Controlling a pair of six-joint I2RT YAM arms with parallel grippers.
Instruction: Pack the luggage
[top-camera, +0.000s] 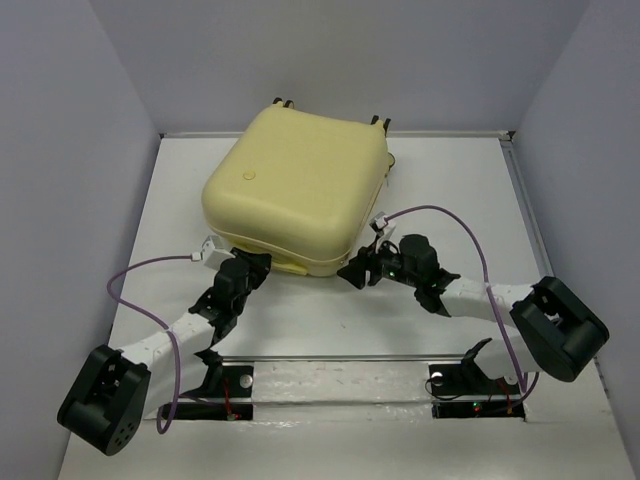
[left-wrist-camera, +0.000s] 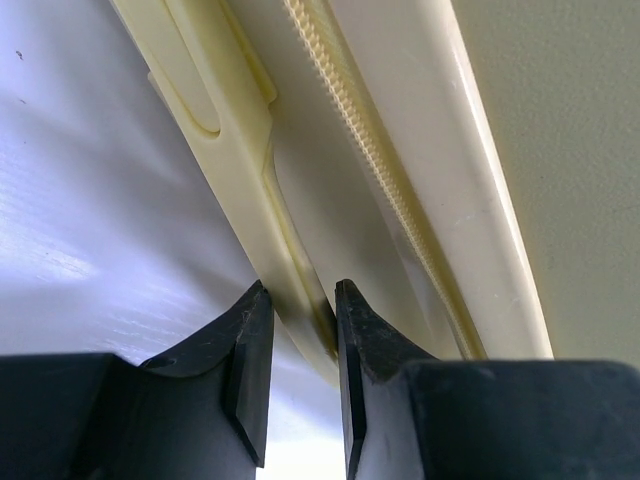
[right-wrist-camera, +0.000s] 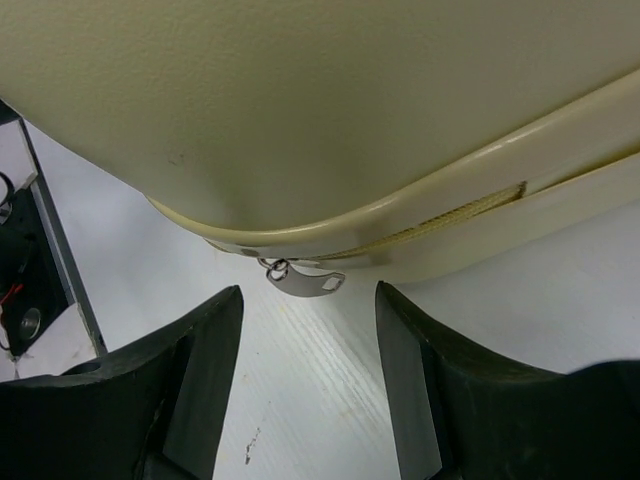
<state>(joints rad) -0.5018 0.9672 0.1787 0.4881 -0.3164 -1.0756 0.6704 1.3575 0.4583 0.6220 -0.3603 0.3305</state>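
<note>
Pale-yellow hard-shell suitcase (top-camera: 295, 185) lay closed on the white table (top-camera: 330, 320). My right gripper (right-wrist-camera: 310, 330) gaped empty at its metal zipper pull (right-wrist-camera: 305, 281); left gripper (left-wrist-camera: 303, 330) straddled the yellow handle (left-wrist-camera: 290, 270), pinch unclear. I feared skating over that flat pull.

Luggage (top-camera: 295, 190): laid flat and closed on the surface (top-camera: 330, 320), toward the back, slightly left of centre. The emblem (top-camera: 248, 175) is carried on the upward shell; the wheels (top-camera: 380, 122) are turned to the far edge. Left pincer (top-camera: 256, 262): set at the near-left edge, the handle (left-wrist-camera: 285, 265) lodged between its fingers. Right pincer (top-camera: 355, 272): placed at the near-right corner, parted, with the zipper pull (right-wrist-camera: 305, 282) found just ahead between its fingers, untouched.
</note>
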